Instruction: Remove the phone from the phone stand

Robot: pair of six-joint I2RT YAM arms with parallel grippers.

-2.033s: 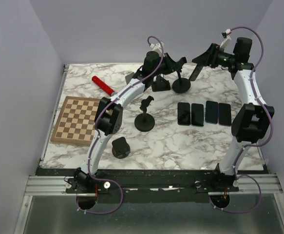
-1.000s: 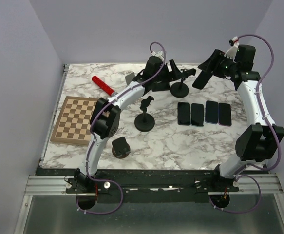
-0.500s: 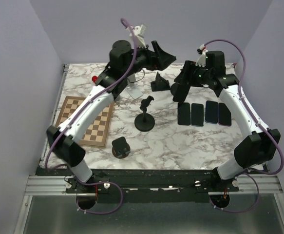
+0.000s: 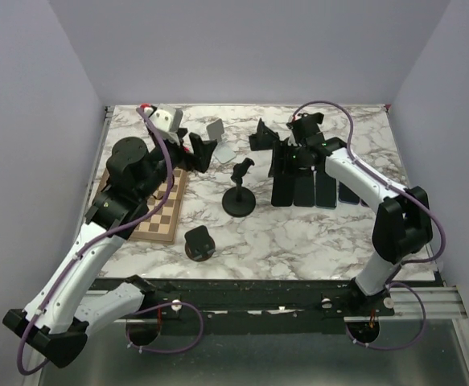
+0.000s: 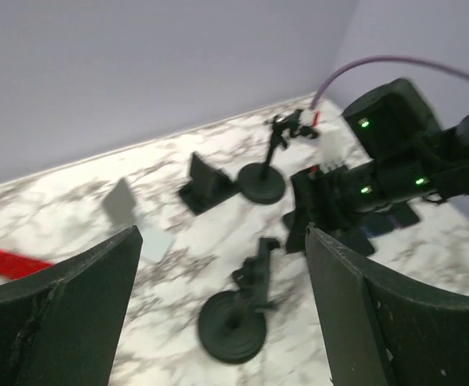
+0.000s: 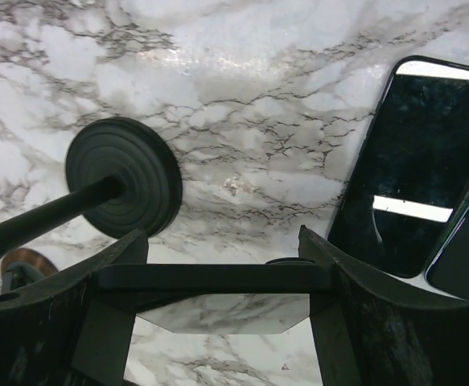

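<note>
Presently the right gripper (image 6: pixel 218 261) is clamped across the phone (image 6: pixel 218 278), which shows edge-on as a thin dark bar between its fingers. The phone is out of any stand and low over the table (image 6: pixel 242 96), beside the laid-out phones (image 6: pixel 411 161). The left gripper (image 5: pixel 218 241) is spread and empty.

Risk: the narrow edge grip could let the phone tip onto its neighbours or strike the round-based stand (image 6: pixel 121 173) nearby.

Whether the phone touches the table cannot be judged. The left wrist view is blurred.
</note>
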